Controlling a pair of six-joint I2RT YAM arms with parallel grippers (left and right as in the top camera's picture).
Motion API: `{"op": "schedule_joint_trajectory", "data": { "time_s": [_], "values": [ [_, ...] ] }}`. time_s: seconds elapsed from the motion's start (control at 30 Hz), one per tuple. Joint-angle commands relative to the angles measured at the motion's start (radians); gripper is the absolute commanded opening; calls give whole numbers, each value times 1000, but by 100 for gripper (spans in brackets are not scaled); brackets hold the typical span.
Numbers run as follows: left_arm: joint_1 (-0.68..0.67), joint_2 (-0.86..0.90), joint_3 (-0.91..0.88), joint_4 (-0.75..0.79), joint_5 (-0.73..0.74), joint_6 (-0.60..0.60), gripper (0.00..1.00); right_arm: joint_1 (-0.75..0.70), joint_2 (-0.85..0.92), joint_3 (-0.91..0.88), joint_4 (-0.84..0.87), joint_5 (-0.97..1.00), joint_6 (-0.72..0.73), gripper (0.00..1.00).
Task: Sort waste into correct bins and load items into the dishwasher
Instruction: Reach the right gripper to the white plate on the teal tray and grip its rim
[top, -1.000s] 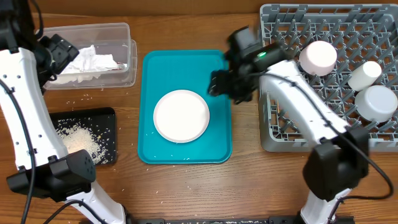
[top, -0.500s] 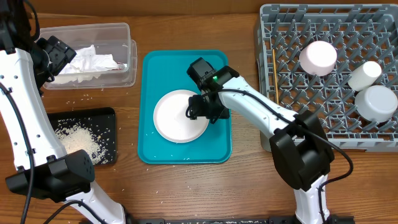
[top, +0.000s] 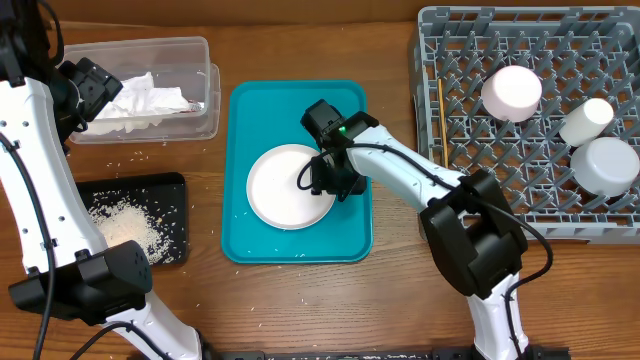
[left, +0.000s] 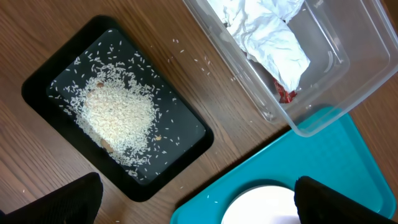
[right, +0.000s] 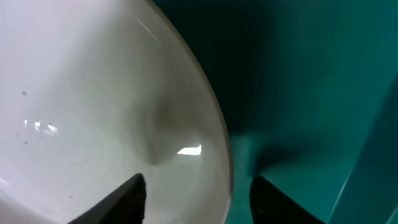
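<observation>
A round white plate (top: 285, 187) lies on the teal tray (top: 240, 130). My right gripper (top: 325, 180) is down at the plate's right rim. In the right wrist view the gripper (right: 199, 193) is open and straddles that rim: one finger (right: 118, 202) hangs over the plate (right: 93, 93), the other over the tray (right: 311, 74). My left gripper (top: 85, 85) is open and holds nothing, high over the left side. Crumpled napkins (left: 267, 37) and a red wrapper (left: 285, 93) lie in the clear tub (left: 348, 74). Rice (left: 118, 112) sits in the black tray (left: 37, 87).
The grey dish rack (top: 440, 60) at the right holds a pale-pink bowl (top: 511, 92), a small cup (top: 586, 120), another white dish (top: 610, 165) and chopsticks (top: 439, 115) along its left side. Loose rice grains (top: 130, 158) dot the wood between tub and black tray.
My right gripper has swung from beside the rack down to the plate's right rim, and its jaws have narrowed. The left arm has not moved.
</observation>
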Motion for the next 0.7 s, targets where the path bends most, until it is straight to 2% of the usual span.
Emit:
{"op": "schedule_joint_trajectory", "data": {
  "time_s": [0.0, 0.07, 0.27, 0.4, 0.5, 0.67],
  "values": [
    [-1, 8, -4, -2, 5, 1, 100, 6, 3, -8, 9, -3, 4, 48],
    [-1, 8, -4, -2, 5, 1, 100, 6, 3, -10, 13, -3, 4, 45],
    [0, 8, -4, -2, 5, 1, 100, 8, 4, -45, 40, -4, 8, 43],
    [-1, 8, -4, -2, 5, 1, 100, 2, 4, -47, 37, -5, 25, 29],
    [-1, 8, -4, -2, 5, 1, 100, -5, 2, -37, 24, -9, 27, 5],
    [-1, 8, -4, -2, 4, 1, 100, -39, -2, 60, -61, -6, 26, 4]
  ]
}}
